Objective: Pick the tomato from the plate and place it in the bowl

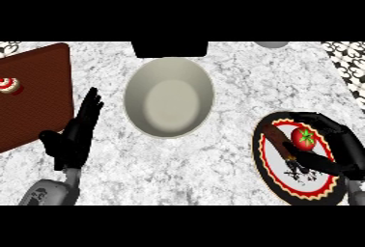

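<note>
Currently the tomato (304, 139) sits on the plate (265, 166) at the right of the surface (206, 169), beside the right hand (343, 155). Its fingers (324, 120) are curled over the tomato's far and right side and the thumb (282, 144) lies low, below it, so it is taken as not yet held. Whether it is clear of the plate cannot be told from this view; it is judged not yet raised. Step in hand, as judged: grasp the tomato, then lift. The lift should be made straight up first, so the plate is not dragged or tipped by the thumb, which lies low on the plate face. Sideways travel is to be started only once the rim is cleared. The bowl (171, 67) stands left of the plate, well apart, near the middle of the surface. Release should be made low over the bowl's middle, not at its near rim, since a round tomato can be expected to roll. The left hand (75, 135) rests open, fingers up, just left of the bowl; it need not be moved. The board (35, 91) at far left is off the path.
</note>
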Tool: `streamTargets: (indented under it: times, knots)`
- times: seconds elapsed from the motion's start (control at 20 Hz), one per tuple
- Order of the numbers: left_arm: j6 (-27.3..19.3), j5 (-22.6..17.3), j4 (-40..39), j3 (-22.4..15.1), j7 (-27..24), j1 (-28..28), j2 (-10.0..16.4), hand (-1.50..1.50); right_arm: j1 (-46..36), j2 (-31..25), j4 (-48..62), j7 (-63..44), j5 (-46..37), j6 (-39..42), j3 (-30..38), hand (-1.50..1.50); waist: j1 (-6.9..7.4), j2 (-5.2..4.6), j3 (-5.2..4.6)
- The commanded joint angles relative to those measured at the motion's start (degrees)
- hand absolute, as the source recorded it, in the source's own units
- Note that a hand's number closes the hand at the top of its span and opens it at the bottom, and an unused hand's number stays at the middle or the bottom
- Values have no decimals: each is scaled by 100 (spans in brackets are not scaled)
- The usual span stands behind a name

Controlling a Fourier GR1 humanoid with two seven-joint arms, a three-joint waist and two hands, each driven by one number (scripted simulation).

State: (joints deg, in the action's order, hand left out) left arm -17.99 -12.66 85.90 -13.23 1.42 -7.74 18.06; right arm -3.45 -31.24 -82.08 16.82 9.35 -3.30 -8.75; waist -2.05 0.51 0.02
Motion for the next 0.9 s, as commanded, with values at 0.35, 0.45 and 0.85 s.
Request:
streamTargets:
  times: [0.35, 0.45, 0.85]
  knots:
    - [246, 223, 135, -56, 133, -125, -200, 0, 1554, -208, -1245, 1515, 480, 249, 1348, -150, 138, -37, -4]
    - [87, 350, 409, -220, 432, -210, -201, 0, 1085, -634, -1455, 386, 328, -132, 1491, -150, 166, -32, -9]
    - [334, 309, 314, -50, 180, -147, -325, 0, 591, -1453, -1801, -1817, 545, 534, 1575, -150, 234, -51, -8]
